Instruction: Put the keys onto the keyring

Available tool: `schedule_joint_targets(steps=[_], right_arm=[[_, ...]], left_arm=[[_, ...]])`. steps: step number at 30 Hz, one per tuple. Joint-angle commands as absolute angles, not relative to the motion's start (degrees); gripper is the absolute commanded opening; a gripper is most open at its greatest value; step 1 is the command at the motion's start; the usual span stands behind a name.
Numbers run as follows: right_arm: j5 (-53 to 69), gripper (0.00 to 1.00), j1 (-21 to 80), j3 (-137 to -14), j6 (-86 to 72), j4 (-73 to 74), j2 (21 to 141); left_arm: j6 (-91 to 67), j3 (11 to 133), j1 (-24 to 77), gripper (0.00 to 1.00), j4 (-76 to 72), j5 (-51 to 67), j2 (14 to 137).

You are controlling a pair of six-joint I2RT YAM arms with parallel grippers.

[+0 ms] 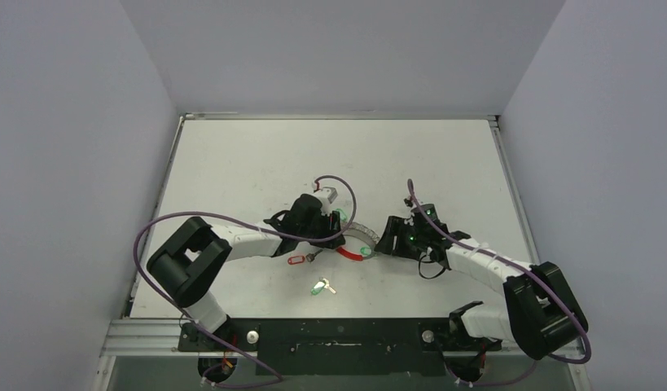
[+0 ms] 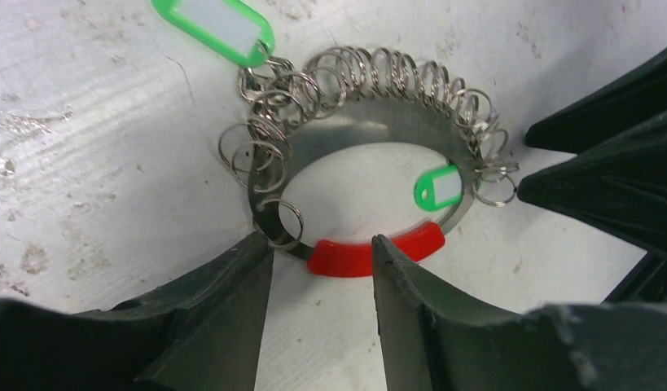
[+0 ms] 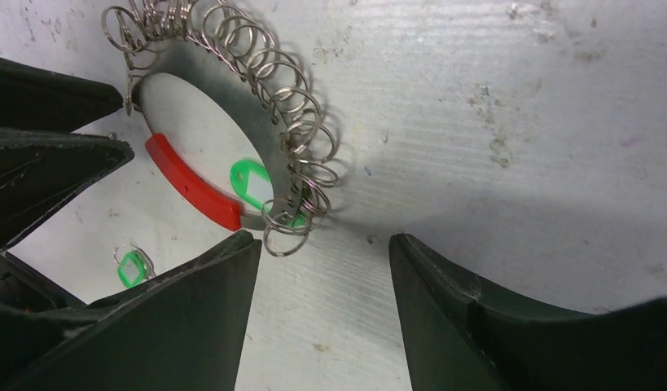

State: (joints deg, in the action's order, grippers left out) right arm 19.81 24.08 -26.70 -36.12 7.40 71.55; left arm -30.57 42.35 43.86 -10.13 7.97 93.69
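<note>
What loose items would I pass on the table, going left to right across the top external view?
Red-tagged key → loose green-tagged key → keyring, which already carries a green tag.

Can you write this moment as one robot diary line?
left tool: open at keyring red arc | right tool: open beside loops | loose: red-tag key, green-tag key

From above, the keyring (image 1: 356, 244) lay partly hidden between the left gripper (image 1: 343, 234) and right gripper (image 1: 384, 239), its red arc and a broad stretch of rim showing. In the left wrist view one green tag (image 2: 216, 28) was cut by the top edge, its key unseen. The red-tagged key (image 1: 296, 260) was too small to make out in detail
</note>
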Motion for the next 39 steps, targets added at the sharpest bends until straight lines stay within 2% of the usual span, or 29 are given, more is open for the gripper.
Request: schedule_joint_targets(steps=[1, 10, 26, 32, 39], right_arm=[[18.74, 0.61, 25.42, -29.25, -36.62, 4.45, 73.93], [14.44, 0.62, 25.64, -33.19, -31.74, 13.43, 69.73], [9.88, 0.64, 25.75, -37.29, -25.73, 25.13, 62.81], [9.58, 0.64, 25.88, -38.71, -23.50, 27.07, 63.03], [9.45, 0.58, 28.43, -40.58, -21.03, 27.21, 65.51]], left_arm=[[-31.14, 46.48, 41.91, 0.44, -12.98, 6.97, 96.80], [-25.63, 53.67, 38.82, 0.38, -12.74, 8.82, 104.01], [-19.69, 70.62, 36.91, 0.34, -12.59, 15.85, 117.50], [-16.11, 70.16, 36.90, 0.38, -10.22, 15.04, 112.47], [-13.17, 60.34, 36.96, 0.43, -9.83, 12.01, 99.45]])
